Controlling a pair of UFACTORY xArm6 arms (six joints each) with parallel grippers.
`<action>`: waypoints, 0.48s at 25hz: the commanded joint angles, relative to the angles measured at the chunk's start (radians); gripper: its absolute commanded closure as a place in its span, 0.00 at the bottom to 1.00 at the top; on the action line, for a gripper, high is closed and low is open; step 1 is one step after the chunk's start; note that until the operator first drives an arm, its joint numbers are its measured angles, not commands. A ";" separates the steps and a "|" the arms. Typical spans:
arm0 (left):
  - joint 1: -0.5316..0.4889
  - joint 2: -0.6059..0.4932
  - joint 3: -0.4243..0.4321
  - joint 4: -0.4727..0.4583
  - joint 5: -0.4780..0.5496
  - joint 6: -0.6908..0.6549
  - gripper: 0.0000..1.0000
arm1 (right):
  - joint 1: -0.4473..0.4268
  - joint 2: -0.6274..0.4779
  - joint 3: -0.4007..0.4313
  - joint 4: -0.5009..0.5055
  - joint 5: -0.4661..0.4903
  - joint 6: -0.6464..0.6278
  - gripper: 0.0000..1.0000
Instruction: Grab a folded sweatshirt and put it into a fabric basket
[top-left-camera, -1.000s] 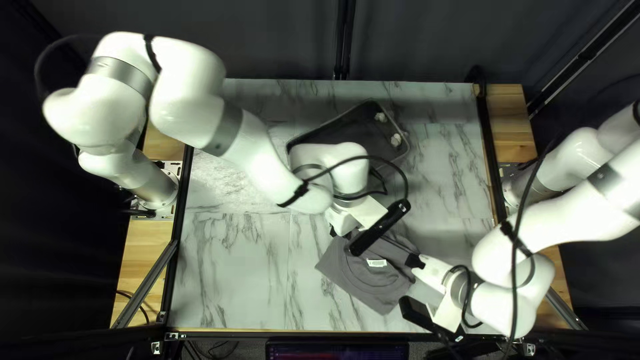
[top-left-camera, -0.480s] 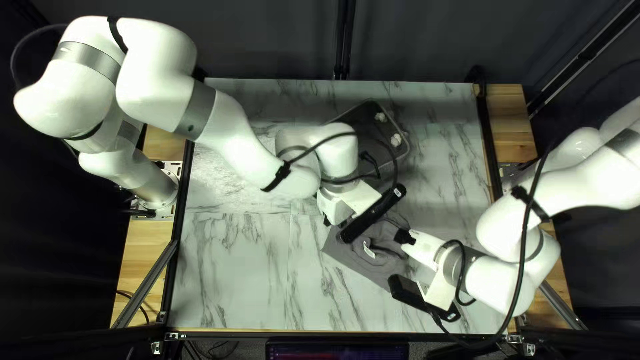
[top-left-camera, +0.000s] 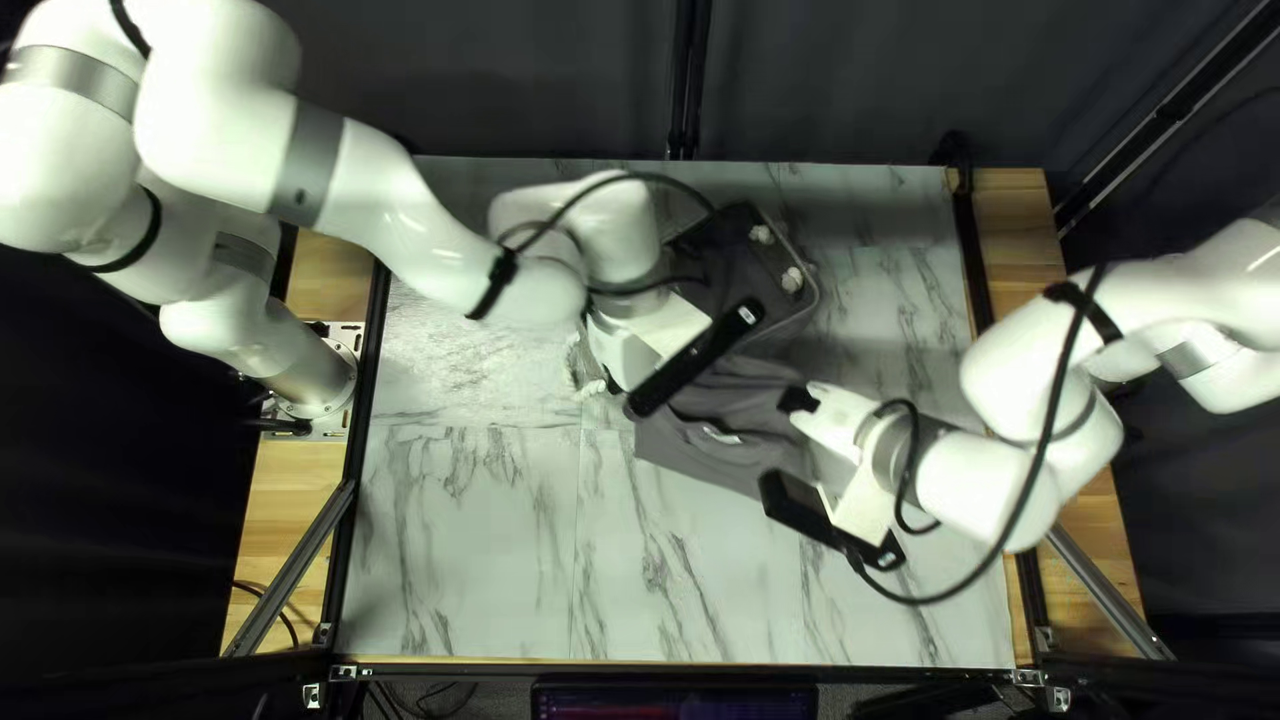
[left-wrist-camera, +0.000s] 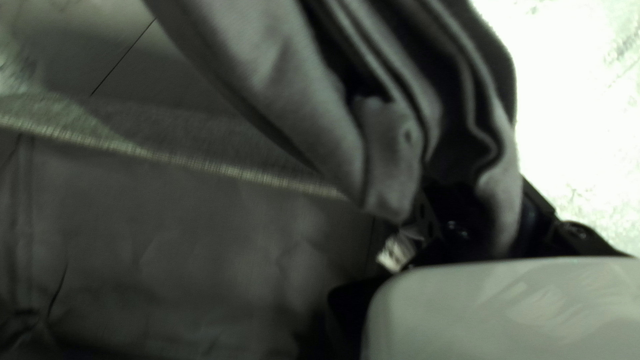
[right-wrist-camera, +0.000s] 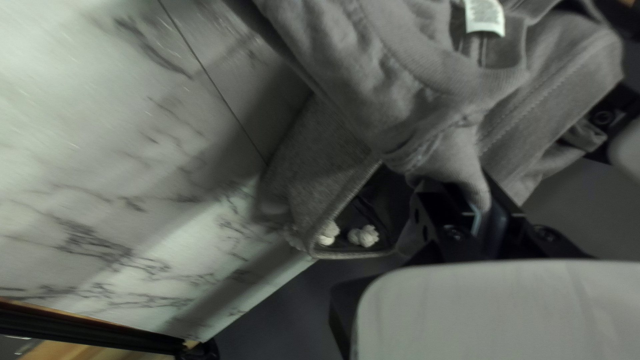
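Soft grey folded sweatshirt (top-left-camera: 740, 451) hangs above the worktop (top-left-camera: 467, 560), on the near-edge side of the dark-grey fabric basket (right-wrist-camera: 320, 153), pinched by our left claw (left-wrist-camera: 483, 200) and right claw (right-wrist-camera: 471, 195). Probably light but limp, it needs both side holds against sagging.

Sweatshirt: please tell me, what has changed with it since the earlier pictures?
The sweatshirt has moved toward the table's far edge, closer to the basket. My left hand and right hand moved the same way, and both now grip it. The basket stayed in its place.
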 commanded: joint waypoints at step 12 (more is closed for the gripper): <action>0.193 -0.159 0.009 0.034 0.157 0.139 1.00 | -0.341 -0.098 -0.013 -0.026 -0.112 -0.317 1.00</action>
